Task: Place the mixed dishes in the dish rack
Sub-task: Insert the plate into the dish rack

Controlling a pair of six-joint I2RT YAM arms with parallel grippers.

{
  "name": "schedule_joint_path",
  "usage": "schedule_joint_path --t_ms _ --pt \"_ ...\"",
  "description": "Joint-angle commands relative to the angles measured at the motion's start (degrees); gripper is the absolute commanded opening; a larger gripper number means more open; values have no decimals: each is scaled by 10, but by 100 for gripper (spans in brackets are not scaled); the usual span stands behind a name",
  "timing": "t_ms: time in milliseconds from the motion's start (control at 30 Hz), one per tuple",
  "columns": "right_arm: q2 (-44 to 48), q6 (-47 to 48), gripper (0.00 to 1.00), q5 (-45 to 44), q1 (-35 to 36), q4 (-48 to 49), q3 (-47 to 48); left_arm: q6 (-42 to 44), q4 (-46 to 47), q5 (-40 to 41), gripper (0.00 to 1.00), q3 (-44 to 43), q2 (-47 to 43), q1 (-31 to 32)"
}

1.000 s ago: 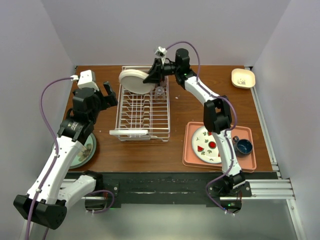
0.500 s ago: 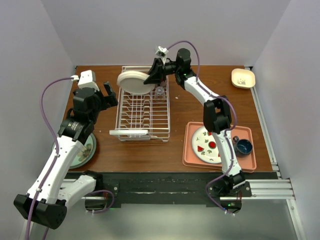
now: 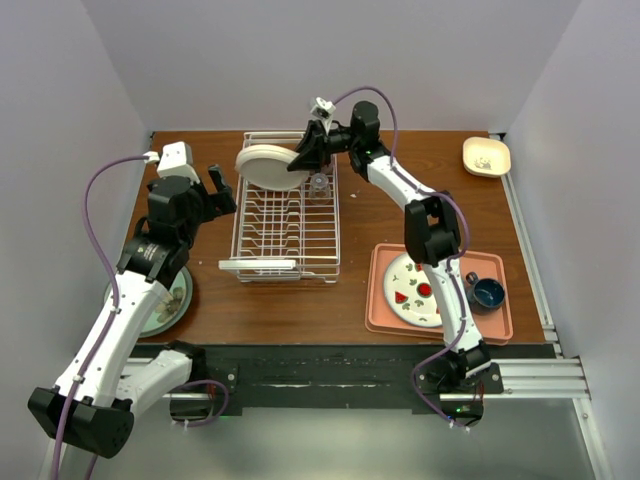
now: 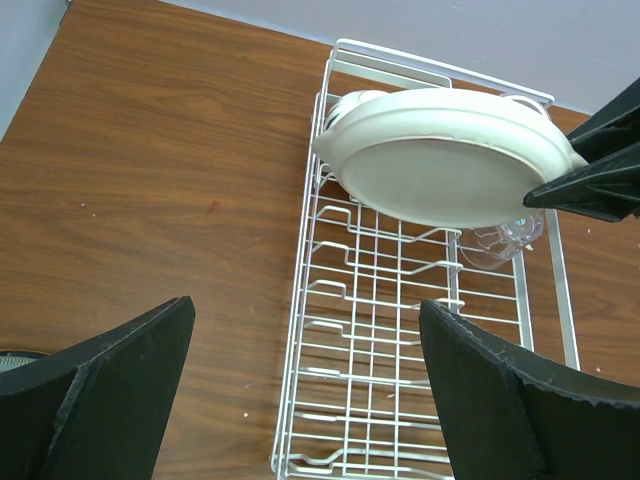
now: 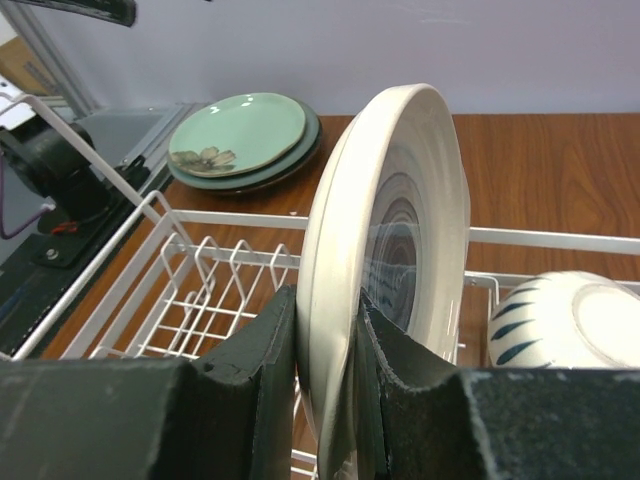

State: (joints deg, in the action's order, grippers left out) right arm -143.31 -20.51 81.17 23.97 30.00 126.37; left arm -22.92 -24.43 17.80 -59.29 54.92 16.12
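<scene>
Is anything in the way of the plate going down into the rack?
Maybe. A small clear glass sits in the dish rack right under the cream plate that the right hand holds. Nearer slots look free.

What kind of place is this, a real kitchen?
Probably a lab test cell, not a kitchen: plain walls box in a wooden table, a metal mounting rail runs along its near edge, and the dish rack sits staged.
</scene>
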Motion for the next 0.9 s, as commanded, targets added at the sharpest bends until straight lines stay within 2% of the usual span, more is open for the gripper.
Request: schedule_joint_path --t_ms 0,600,867 --pt "21 35 0 -23 -4 9 25 13 25 5 100 -1 2 -4" --pt "11 69 0 -38 -5 -8 -8 16 24 5 100 -1 5 -4" --pt "13 51 0 -21 -4 66 -34 15 24 6 100 0 5 -4"
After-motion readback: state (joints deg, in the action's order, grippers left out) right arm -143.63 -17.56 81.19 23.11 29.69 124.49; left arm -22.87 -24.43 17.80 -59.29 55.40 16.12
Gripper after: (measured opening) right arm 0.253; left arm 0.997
